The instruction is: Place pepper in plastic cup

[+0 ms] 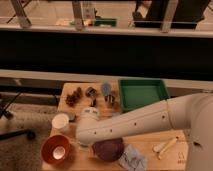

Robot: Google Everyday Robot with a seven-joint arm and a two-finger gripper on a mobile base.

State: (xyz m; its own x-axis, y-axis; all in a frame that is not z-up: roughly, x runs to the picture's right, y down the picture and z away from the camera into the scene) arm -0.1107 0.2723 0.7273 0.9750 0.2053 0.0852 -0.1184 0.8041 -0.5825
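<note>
A white plastic cup stands at the table's left side. A reddish-brown lumpy item, possibly the pepper, lies at the far left of the table. My white arm reaches in from the right across the table. Its gripper is at the wrist's far end, between the red and purple bowls. I cannot see anything held in it.
A green tray stands at the back right. A grey-blue item and another dark item lie beside it. A red bowl with a white cup inside, a dark purple bowl, a crumpled cloth and pale utensils sit along the front.
</note>
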